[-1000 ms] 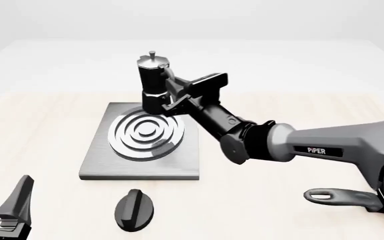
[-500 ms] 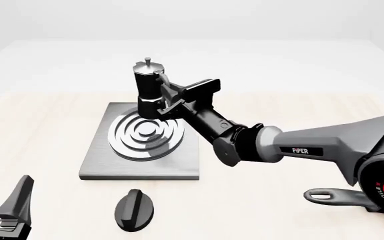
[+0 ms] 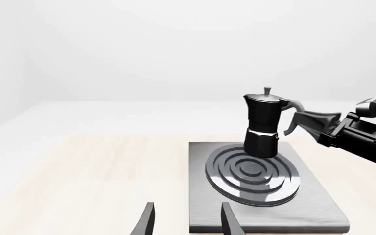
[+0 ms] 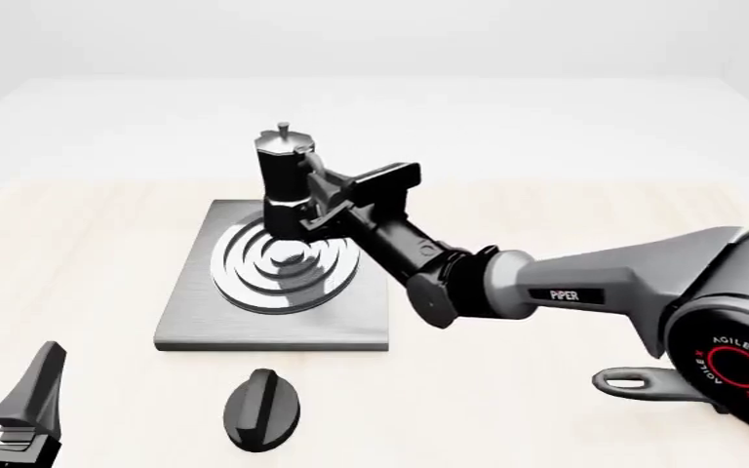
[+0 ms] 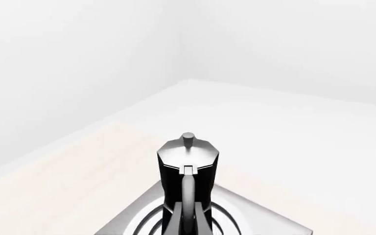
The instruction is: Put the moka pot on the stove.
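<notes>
above the far edge of the stove (image 4: 270,307) we hold the moka pot (image 4: 284,180) upright by its curved side handle, the right gripper (image 4: 324,200) closed on it. it looks rigid, smooth and top-heavy, so it may swing. the left gripper (image 4: 4,390) rests open, well apart.

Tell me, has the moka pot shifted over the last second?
Yes. The moka pot, gripped by the right gripper, moved leftward and lower toward the stove burner rings.
</notes>
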